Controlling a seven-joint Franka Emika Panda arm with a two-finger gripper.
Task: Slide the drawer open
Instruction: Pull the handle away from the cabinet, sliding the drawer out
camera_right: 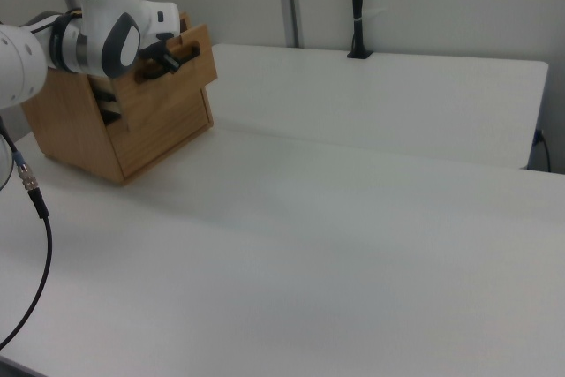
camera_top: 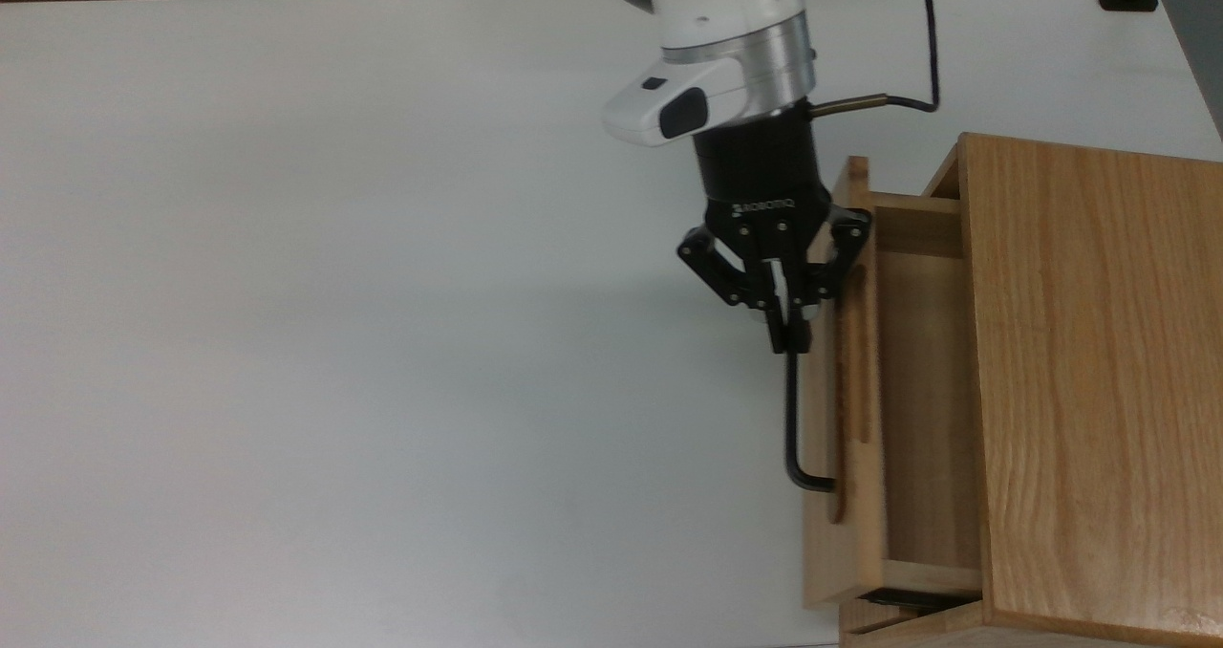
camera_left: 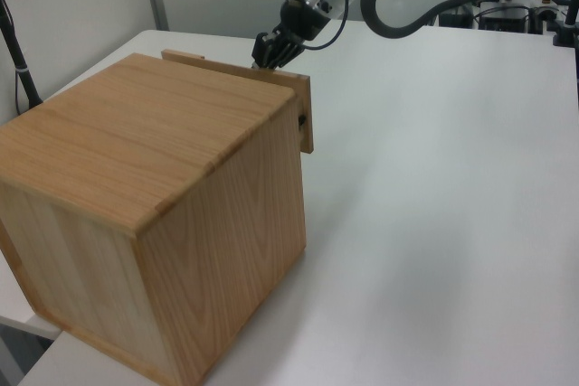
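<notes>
The light oak drawer stands partly slid out of the oak cabinet toward the top view's left, its shallow inside showing. Along its front panel runs a black bar handle on a wooden strip. My gripper points down at the bar's upper end and is shut on the handle. In the left view the drawer's front panel juts beyond the cabinet, with the gripper at its top edge. In the right view the gripper sits at the drawer front.
The white table stretches wide and bare to the top view's left of the drawer. A black cable loops from my wrist above the cabinet. In the right view a black pole stands at the table's far edge.
</notes>
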